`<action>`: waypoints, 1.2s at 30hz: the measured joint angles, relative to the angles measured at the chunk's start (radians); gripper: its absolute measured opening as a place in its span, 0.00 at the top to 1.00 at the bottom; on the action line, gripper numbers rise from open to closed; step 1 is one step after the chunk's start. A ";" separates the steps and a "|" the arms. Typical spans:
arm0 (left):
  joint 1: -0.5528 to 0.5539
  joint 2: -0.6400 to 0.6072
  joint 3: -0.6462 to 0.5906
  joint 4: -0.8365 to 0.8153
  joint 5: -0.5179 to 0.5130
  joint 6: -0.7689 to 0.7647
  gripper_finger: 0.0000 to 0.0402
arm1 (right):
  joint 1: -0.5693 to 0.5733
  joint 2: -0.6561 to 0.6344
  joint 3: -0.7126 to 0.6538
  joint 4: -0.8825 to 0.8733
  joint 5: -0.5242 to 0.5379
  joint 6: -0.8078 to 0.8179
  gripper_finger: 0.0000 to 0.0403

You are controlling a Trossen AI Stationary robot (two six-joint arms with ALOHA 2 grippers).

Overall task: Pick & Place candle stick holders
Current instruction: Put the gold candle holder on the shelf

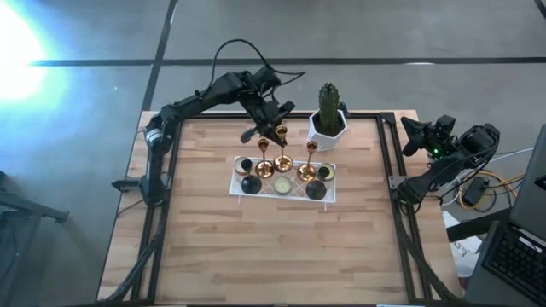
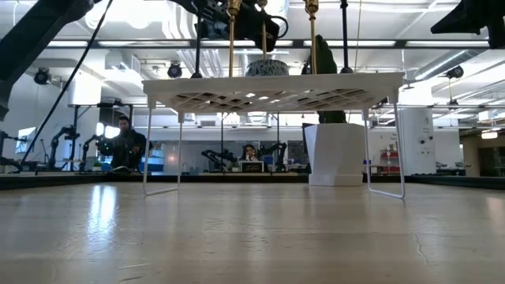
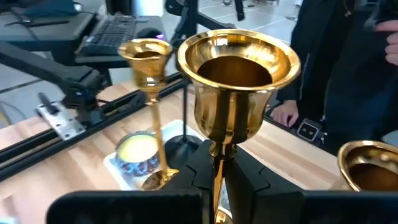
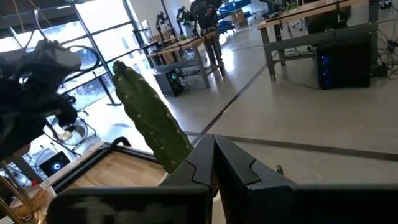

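- Grip: left gripper clenched on thin stem of gold candle stick holder, just below cup, above far edge of white rack.
- Held holder upright in left wrist view; base hidden behind fingers, so no telling whether resting on rack or lifted clear.
- Two more gold holders upright on rack, close beside held one; two black holders at near side; pale tealights between them.
- Right gripper shut on nothing, parked at table's right edge.
- Risk, judged: slender polished stem likely to slip or swing in pinch, tilting cup and dropping holder.
- Risk, judged: crowded neighbours; sideways drift of held base or fingers likely to knock next gold holder over, top-heavy on narrow foot.
- Risk, judged: rack on thin wire legs and open lattice top; hard set-down could rock it or leave base seated crooked.
- Risk, judged: white pot with cactus just behind rack, near left arm's path; careless retreat could brush it.
- Risk, judged: person's hand near table edge beyond holder in left wrist view.
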 joint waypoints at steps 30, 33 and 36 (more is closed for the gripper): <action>-0.038 0.001 -0.057 0.035 0.005 0.062 0.95 | 0.000 0.000 0.000 0.002 0.000 0.000 0.98; -0.040 0.001 -0.058 0.036 0.006 0.063 0.95 | 0.000 0.000 0.000 0.003 0.000 0.000 0.98; -0.044 0.001 -0.071 0.035 0.006 0.066 0.95 | 0.000 0.000 0.000 0.003 0.000 0.000 0.98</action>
